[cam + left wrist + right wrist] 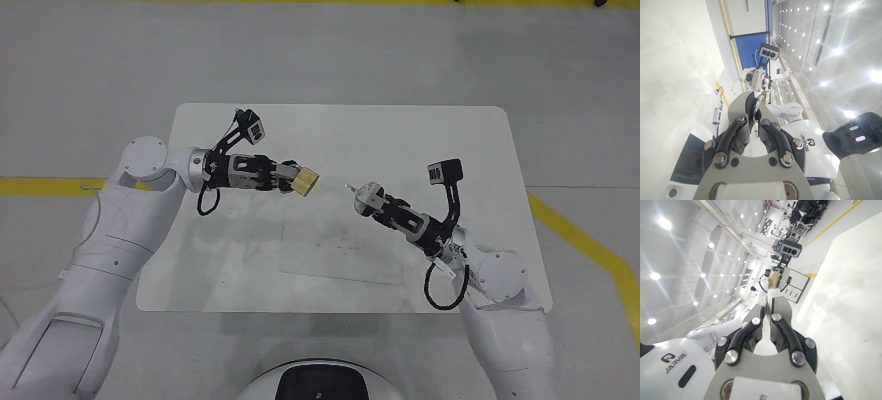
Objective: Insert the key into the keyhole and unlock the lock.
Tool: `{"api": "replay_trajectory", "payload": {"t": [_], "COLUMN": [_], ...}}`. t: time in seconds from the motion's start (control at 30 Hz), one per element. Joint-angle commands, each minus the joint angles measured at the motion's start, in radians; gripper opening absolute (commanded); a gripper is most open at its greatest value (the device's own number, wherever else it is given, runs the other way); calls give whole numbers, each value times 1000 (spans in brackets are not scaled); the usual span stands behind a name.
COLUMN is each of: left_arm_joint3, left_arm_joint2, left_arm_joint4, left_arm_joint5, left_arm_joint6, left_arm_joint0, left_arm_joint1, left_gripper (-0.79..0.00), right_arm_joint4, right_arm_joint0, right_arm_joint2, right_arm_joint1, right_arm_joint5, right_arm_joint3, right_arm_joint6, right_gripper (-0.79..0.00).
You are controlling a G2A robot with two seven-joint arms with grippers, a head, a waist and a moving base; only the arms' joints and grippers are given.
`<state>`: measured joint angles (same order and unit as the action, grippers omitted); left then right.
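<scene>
A brass padlock (pixel 305 180) is held in the air above the white table (pixel 420 135), with my left gripper (pixel 290 178) shut on its silver shackle (pixel 756 106). The brass body (pixel 765 96) sticks out past the fingertips. My right gripper (pixel 362 197) is a short way off, facing the lock and shut on a small silver key (pixel 351 188). In the right wrist view the gripper (pixel 769 300) points at the padlock (pixel 773 280), which hangs a little beyond it. A small gap lies between the key tip and the lock.
A faint scuffed patch (pixel 345 240) marks the table's middle. A yellow floor line (pixel 40 186) runs beside the table on both sides. The other arm's wrist camera (pixel 769 51) shows beyond the lock.
</scene>
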<state>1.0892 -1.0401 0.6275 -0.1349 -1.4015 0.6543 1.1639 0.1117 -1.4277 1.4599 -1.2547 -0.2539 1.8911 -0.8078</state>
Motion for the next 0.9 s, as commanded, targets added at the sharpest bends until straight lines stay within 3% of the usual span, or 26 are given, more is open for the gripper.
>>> {"api": "replay_trajectory", "payload": {"t": [0.0,0.17,0.5,0.87], "left_arm_joint3": [0,-1,24,24], "left_arm_joint2": [3,5,8,19], "left_arm_joint4": [-8,-52,-106,-90], "left_arm_joint5": [-1,-20,-50,-9], "left_arm_joint6": [6,48,100,68], "left_arm_joint0": [-2,-14,-9,-7], "left_arm_joint1": [1,1,1,2], "left_gripper": [-785,-785,-785,-785], "right_arm_joint4": [-44,-102,-76,-77], "right_arm_joint0": [-22,-34,21,34], "right_arm_joint2": [-3,-25,-114,-142], "right_arm_joint1": [2,7,0,1], "right_arm_joint5": [10,66,291,301], "right_arm_joint3": [38,76,69,79], "right_arm_joint6": [20,23,111,166], "right_gripper": [-785,-785,-785,-785]}}
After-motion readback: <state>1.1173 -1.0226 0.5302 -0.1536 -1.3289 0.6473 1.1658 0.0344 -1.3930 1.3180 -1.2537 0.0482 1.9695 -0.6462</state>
